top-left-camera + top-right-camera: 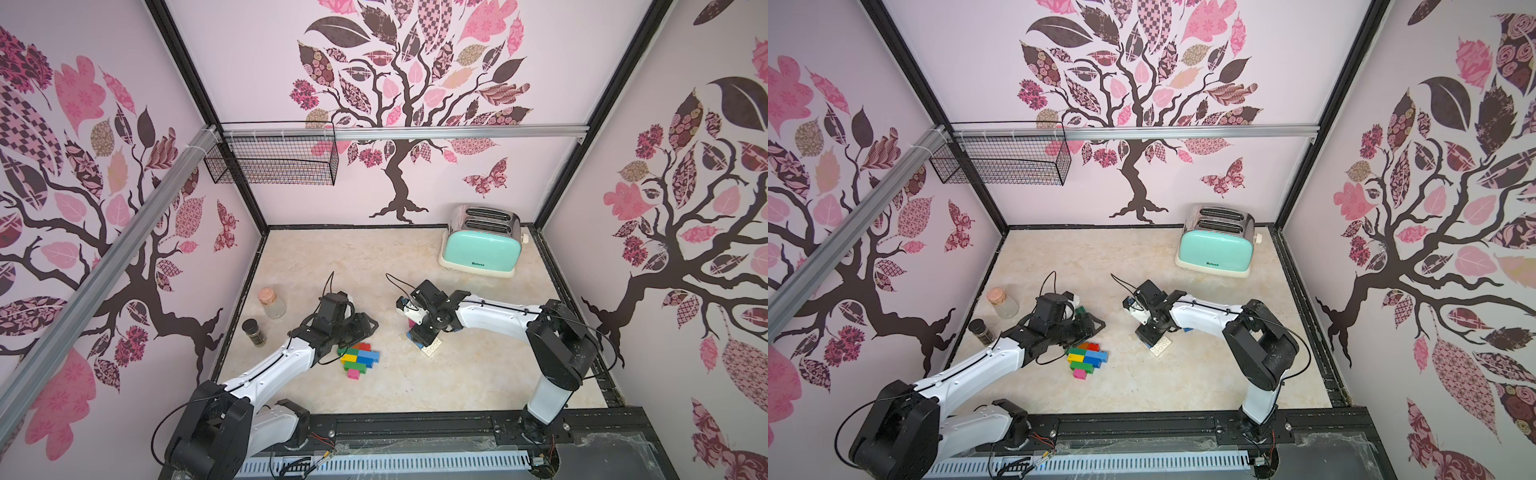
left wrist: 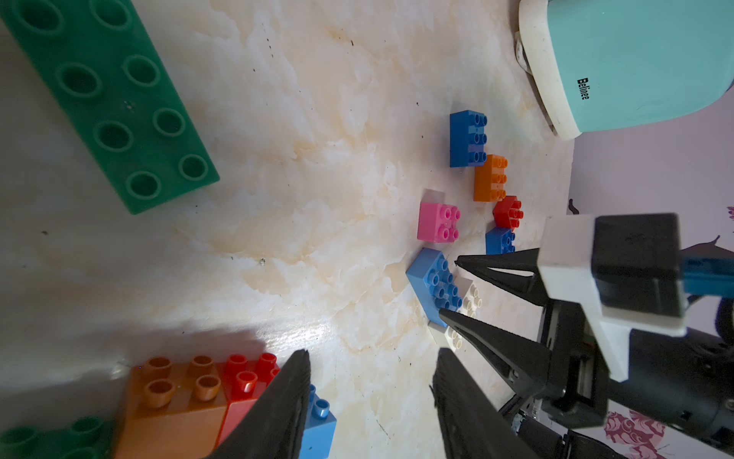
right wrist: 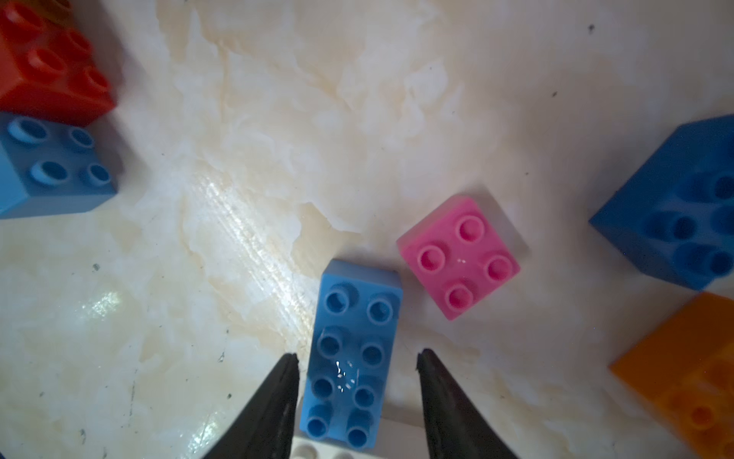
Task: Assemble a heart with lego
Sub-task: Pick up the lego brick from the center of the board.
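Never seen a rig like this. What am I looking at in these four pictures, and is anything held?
The robot has a left arm and a right arm, each ending in a two-fingered claw, over a marble-look table. Two pictures look down from overhead; two come from cameras on the wrists. On the table: a part-built lego cluster, loose bricks, a mint toaster, two jars. The left claw is open and empty beside the cluster. The right claw is open, straddling a light blue brick without gripping it.
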Controlling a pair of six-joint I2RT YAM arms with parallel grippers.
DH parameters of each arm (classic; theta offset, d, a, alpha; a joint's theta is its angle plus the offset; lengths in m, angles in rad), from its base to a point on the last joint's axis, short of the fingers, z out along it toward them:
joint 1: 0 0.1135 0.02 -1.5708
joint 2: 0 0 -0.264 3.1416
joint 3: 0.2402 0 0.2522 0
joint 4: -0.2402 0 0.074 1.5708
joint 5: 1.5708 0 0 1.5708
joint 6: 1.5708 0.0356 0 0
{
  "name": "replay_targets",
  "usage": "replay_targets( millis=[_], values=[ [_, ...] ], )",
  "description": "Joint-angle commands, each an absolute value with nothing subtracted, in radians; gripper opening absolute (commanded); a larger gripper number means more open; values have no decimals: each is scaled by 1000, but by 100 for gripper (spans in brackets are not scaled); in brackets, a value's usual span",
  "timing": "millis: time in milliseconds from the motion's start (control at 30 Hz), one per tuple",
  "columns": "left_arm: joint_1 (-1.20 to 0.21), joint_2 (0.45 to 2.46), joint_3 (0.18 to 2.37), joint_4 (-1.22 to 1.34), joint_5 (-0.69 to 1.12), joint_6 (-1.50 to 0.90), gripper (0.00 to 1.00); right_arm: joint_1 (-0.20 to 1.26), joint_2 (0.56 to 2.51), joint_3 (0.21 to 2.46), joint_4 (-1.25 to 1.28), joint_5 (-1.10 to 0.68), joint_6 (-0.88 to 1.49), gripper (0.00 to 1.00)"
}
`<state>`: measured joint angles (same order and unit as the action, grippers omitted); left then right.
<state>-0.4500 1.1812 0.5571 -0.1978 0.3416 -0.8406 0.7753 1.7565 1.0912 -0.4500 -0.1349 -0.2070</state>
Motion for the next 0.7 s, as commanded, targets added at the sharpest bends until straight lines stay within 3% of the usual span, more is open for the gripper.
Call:
replay_targets(
  millis=[0, 300, 667],
  values=[
    [-445, 1178, 563, -201, 333, -835, 54, 796, 1762, 1120, -479, -158, -242, 51],
    [-445, 1182, 566, -200, 334, -833, 54, 825, 1795, 1135, -491, -97, -230, 46],
    [-444, 1184, 566, -195, 337, -836, 54, 832, 1796, 1138, -498, -28, -233, 49]
  ],
)
